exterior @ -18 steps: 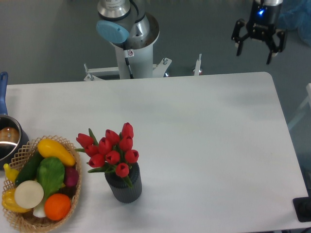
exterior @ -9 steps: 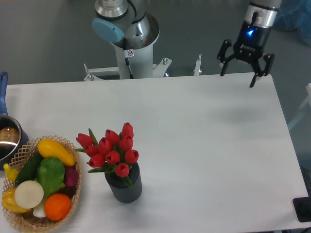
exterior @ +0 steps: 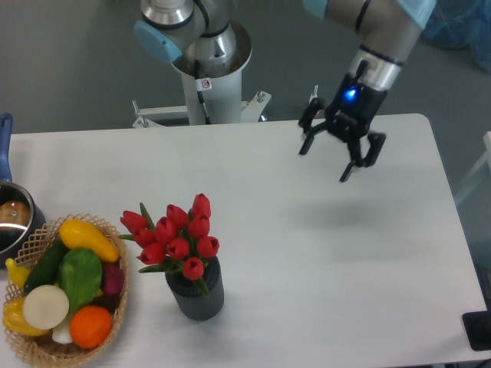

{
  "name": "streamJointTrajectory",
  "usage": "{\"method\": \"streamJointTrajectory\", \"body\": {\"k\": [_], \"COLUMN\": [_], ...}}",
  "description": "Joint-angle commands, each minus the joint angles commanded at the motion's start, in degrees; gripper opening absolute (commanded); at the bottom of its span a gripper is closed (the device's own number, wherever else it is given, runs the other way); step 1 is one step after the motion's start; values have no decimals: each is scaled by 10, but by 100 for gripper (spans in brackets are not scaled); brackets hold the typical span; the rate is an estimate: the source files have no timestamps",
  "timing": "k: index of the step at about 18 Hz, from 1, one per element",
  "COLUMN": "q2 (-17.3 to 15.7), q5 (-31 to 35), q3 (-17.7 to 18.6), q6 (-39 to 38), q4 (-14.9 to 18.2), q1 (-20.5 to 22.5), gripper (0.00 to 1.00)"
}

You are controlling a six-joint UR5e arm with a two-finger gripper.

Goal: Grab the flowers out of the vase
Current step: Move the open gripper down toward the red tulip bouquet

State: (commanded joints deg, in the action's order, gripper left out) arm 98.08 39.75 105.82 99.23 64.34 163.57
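Close to the near edge of the surface [exterior: 322, 253], left of its middle, the vase [exterior: 196, 290] stands upright with the flowers [exterior: 175, 236] rising from its mouth, the red buds bunched and leaning a little toward the left edge. At the near left corner sits a basket [exterior: 34, 349] of vegetables, and a pot [exterior: 14, 222] is cut off by the left edge. The bunch looks light, with thin stems that would bend and buds that could crush; the best hold is probably low on the gathered stems just above the vase mouth, lifting straight up. Toward the far right corner, well apart from the bunch, the claw [exterior: 331, 157] hangs above the surface, fingers spread wide and holding nothing
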Motion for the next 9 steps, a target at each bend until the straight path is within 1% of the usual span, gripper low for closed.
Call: {"method": "streamJointTrajectory", "body": {"k": [3, 4, 7, 9], "q2": [22, 29, 57, 71], "q5": [-45, -53, -63, -62], "q3": [-1, -2, -22, -26], "q6": [0, 0, 0, 0], "q4": [-40, -47, -51, -52], "q1": [-23, -29, -47, -55], "gripper": [100, 100, 100, 100]}}
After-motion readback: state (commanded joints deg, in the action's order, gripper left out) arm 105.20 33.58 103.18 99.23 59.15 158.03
